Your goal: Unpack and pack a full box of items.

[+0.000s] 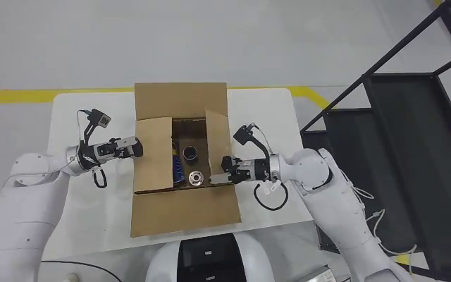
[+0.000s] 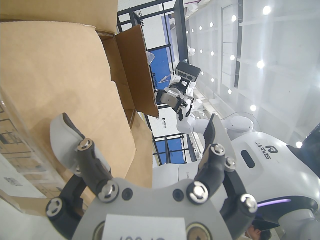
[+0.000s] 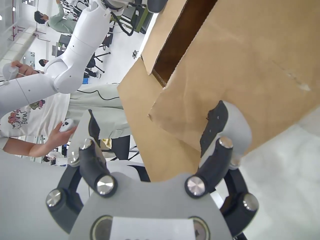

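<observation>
An open cardboard box (image 1: 180,104) stands in the middle of the white table (image 1: 84,113), its back and front flaps spread. Inside lie a dark round can (image 1: 189,151), a second round item (image 1: 195,178) and a blue packet (image 1: 177,168). My left gripper (image 1: 135,148) (image 2: 138,136) is open at the outer edge of the box's left flap (image 1: 153,154) (image 2: 75,81). My right gripper (image 1: 224,178) (image 3: 155,128) is open at the near end of the upright right flap (image 1: 218,139) (image 3: 225,63), with the cardboard between its fingers.
The front flap (image 1: 184,209) lies flat toward the table's near edge. Black metal stairs (image 1: 394,127) stand right of the table. A yellow floor line (image 1: 42,94) runs behind it. Bare table surface lies on both sides of the box.
</observation>
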`<move>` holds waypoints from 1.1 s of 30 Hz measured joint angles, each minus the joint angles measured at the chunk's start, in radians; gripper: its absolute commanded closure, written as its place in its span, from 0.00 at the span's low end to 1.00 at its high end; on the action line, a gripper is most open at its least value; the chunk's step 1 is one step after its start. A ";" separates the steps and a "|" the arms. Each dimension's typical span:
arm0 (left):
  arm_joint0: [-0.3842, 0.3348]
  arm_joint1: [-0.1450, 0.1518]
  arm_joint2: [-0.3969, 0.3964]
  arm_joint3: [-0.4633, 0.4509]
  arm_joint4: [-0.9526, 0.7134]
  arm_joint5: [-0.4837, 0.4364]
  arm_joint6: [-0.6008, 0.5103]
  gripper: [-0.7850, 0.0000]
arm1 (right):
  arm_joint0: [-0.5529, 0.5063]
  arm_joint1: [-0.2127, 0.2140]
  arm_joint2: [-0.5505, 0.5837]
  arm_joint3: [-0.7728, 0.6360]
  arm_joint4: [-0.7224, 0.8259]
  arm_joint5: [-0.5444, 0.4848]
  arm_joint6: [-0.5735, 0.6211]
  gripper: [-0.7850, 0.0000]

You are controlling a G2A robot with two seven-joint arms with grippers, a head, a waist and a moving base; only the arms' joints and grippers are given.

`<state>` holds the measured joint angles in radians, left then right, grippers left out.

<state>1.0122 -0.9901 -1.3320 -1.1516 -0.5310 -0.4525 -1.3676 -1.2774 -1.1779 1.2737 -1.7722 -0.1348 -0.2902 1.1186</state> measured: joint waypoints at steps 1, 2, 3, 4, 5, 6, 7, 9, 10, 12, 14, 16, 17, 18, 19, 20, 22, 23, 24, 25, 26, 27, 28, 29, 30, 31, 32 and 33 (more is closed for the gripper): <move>0.000 0.000 0.000 0.000 0.000 0.000 0.000 0.00 | -0.005 0.003 0.015 -0.007 0.009 0.003 -0.004 0.00; 0.000 0.000 0.000 0.000 0.000 0.000 0.000 0.00 | -0.014 0.007 0.039 -0.018 0.018 0.006 -0.010 0.00; 0.000 0.000 0.000 0.000 0.000 0.000 0.000 0.00 | -0.021 0.011 0.060 -0.027 0.021 0.009 -0.016 0.00; 0.000 0.000 0.000 0.000 0.000 0.000 0.000 0.00 | -0.029 0.014 0.082 -0.037 0.024 0.012 -0.024 0.00; 0.000 0.000 0.000 0.000 0.000 0.000 0.000 0.00 | -0.040 0.019 0.114 -0.050 0.031 0.018 -0.038 0.00; 0.000 0.000 0.000 0.000 0.000 0.000 0.000 0.00 | -0.048 0.022 0.139 -0.061 0.038 0.023 -0.050 0.00; 0.000 0.000 0.000 0.000 0.000 0.000 0.000 0.00 | -0.056 0.025 0.164 -0.070 0.043 0.028 -0.063 0.00; 0.000 0.000 0.000 0.000 0.000 0.000 0.000 0.00 | -0.075 0.032 0.221 -0.080 0.029 0.034 -0.099 0.00; 0.000 0.000 0.000 0.000 0.000 0.000 0.000 0.00 | -0.083 0.034 0.240 -0.075 0.008 0.042 -0.119 0.00; 0.000 0.000 0.000 0.000 0.000 0.000 0.000 0.00 | -0.095 0.038 0.261 -0.054 -0.056 0.076 -0.161 0.00; 0.000 0.000 0.000 0.000 0.000 0.000 0.000 0.00 | -0.095 0.038 0.248 -0.025 -0.104 0.111 -0.202 0.00; 0.000 0.000 0.000 0.000 0.000 0.000 0.000 0.00 | -0.086 0.035 0.220 0.006 -0.113 0.136 -0.230 0.00; 0.000 0.000 0.000 0.000 0.000 0.000 0.000 0.00 | -0.078 0.032 0.196 0.026 -0.109 0.151 -0.241 0.00; 0.000 0.000 0.000 0.000 0.000 0.000 0.000 0.00 | -0.071 0.029 0.176 0.038 -0.098 0.156 -0.246 0.00; 0.000 0.000 0.000 0.000 0.000 0.000 0.000 0.00 | -0.063 0.026 0.158 0.048 -0.080 0.158 -0.253 0.00; 0.000 0.000 0.000 0.000 0.000 0.000 0.000 0.00 | -0.053 0.022 0.137 0.062 -0.051 0.160 -0.267 0.00; 0.000 0.000 0.000 0.000 0.000 0.000 0.000 0.00 | -0.037 0.016 0.110 0.078 -0.001 0.160 -0.288 0.00; 0.000 0.000 0.000 0.000 0.000 0.000 0.000 0.00 | -0.027 0.013 0.096 0.086 0.035 0.160 -0.301 0.00; 0.000 0.000 0.000 0.000 0.000 0.000 0.000 0.00 | -0.021 0.010 0.088 0.092 0.058 0.159 -0.308 0.00; 0.000 0.000 0.000 0.000 0.000 0.000 0.000 0.00 | -0.014 0.009 0.080 0.100 0.078 0.156 -0.314 0.00; 0.000 0.000 0.000 0.000 0.000 0.000 0.000 0.00 | -0.007 0.007 0.071 0.114 0.093 0.149 -0.320 0.00; 0.000 0.000 0.000 0.000 0.000 0.000 0.000 0.00 | 0.000 0.007 0.065 0.124 0.092 0.143 -0.322 0.00; 0.000 0.000 0.000 0.000 0.000 0.000 0.000 0.00 | 0.006 0.006 0.058 0.134 0.087 0.136 -0.323 0.00; 0.000 0.000 0.000 0.000 0.000 0.000 0.000 0.00 | 0.013 0.005 0.051 0.146 0.092 0.124 -0.326 0.00; 0.000 0.000 0.000 0.000 0.000 0.000 0.000 0.00 | 0.017 0.004 0.047 0.155 0.099 0.114 -0.329 0.00; 0.000 0.000 0.000 0.000 0.000 0.000 0.000 0.00 | 0.022 0.004 0.043 0.166 0.100 0.103 -0.330 0.00; 0.000 0.000 0.000 0.000 0.000 0.000 0.000 0.00 | 0.029 0.006 0.037 0.183 0.078 0.085 -0.328 0.00; 0.000 0.000 0.000 0.000 0.000 0.000 0.000 0.00 | 0.034 0.007 0.033 0.195 0.049 0.072 -0.325 0.00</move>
<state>1.0122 -0.9901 -1.3320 -1.1516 -0.5311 -0.4525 -1.3676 -1.2436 -1.1708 1.3062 -1.5770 -0.0855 -0.2181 0.7938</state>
